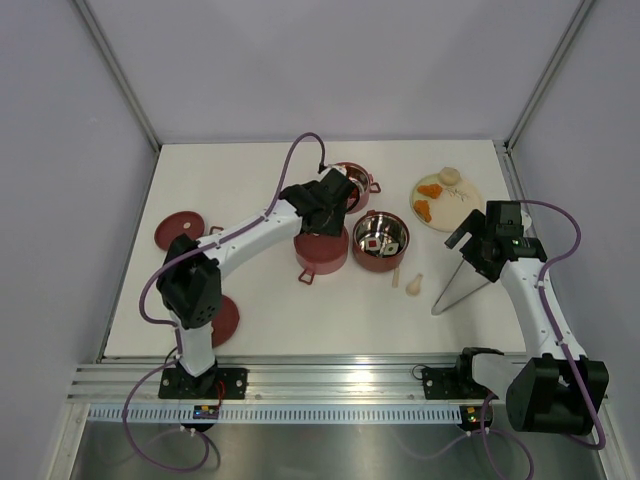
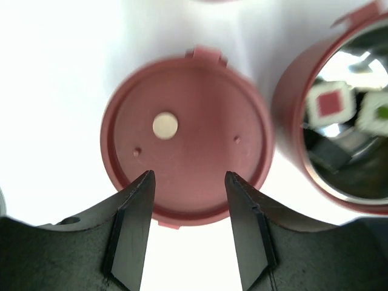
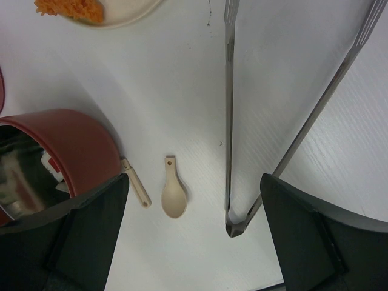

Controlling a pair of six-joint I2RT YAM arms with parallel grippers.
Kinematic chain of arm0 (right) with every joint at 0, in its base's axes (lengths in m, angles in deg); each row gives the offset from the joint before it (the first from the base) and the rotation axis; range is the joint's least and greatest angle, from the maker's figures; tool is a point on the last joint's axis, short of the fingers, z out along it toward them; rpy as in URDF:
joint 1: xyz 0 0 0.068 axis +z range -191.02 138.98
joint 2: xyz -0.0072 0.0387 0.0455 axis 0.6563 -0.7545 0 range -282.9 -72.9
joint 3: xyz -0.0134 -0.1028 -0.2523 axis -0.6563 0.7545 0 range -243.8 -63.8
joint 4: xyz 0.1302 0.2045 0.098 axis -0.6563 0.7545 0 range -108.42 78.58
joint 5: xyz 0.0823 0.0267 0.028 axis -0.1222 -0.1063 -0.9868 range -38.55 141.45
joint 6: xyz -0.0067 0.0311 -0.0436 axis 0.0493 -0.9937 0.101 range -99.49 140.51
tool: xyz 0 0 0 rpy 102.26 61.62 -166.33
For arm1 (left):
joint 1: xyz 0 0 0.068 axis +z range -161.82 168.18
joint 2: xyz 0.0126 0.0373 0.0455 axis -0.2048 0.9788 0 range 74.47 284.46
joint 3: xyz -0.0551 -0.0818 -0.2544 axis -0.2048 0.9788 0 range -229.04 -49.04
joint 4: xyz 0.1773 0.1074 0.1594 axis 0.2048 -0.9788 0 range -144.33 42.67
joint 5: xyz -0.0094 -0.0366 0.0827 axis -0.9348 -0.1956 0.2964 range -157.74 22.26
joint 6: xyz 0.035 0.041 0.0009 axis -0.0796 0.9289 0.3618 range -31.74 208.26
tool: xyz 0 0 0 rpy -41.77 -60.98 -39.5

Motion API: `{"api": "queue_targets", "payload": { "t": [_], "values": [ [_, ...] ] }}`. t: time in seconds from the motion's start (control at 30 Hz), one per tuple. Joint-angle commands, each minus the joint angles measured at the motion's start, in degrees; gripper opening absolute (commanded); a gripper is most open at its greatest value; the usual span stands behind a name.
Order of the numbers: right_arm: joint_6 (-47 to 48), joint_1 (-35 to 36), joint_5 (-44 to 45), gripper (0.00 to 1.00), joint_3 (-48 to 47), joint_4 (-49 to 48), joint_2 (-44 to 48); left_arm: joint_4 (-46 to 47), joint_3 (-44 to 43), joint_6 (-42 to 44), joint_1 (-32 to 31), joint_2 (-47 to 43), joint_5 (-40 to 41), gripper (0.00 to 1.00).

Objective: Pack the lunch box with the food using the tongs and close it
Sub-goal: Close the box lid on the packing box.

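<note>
The lunch box stands apart in pieces. One dark-red bowl (image 1: 321,250) (image 2: 188,133) shows a flat red top. Beside it an open bowl (image 1: 357,235) (image 2: 291,103) (image 3: 73,133) holds food (image 1: 375,243) (image 2: 330,102). A third bowl (image 1: 362,181) sits behind, partly hidden. My left gripper (image 1: 325,205) (image 2: 189,179) hovers open over the red-topped bowl, holding nothing. The tongs (image 1: 455,290) (image 3: 229,121) lie flat on the table. My right gripper (image 1: 475,245) (image 3: 194,177) stands wide open above them, not touching. More food, orange pieces (image 1: 432,188) (image 3: 70,7), lies on the plate.
The cream plate (image 1: 465,195) (image 3: 130,9) is at the back right. A beige spoon (image 1: 414,285) (image 3: 173,193) and a small beige stick (image 3: 136,183) lie between the open bowl and the tongs. Two dark-red disc lids (image 1: 178,228) (image 1: 225,320) rest at the left.
</note>
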Motion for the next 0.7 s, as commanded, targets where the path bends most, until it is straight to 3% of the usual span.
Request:
{"api": "queue_targets", "payload": {
  "t": [0.0,0.17,0.47,0.67],
  "values": [
    [0.54,-0.23,-0.75,0.97,-0.04,-0.74,1.46,0.7,-4.18,0.33,0.03,1.45,3.83,0.55],
    [0.54,-0.23,-0.75,0.98,0.49,-0.74,1.63,1.92,-5.07,0.06,1.79,5.05,4.36,0.58],
    [0.71,-0.23,-0.75,0.98,1.02,-0.91,1.63,3.6,-0.59,-2.92,5.31,12.96,-6.8,0.56],
    [0.71,-0.23,-1.1,0.97,0.93,-1.18,1.37,4.22,3.9,-4.15,5.57,11.83,-8.3,0.56]
  ]
}}
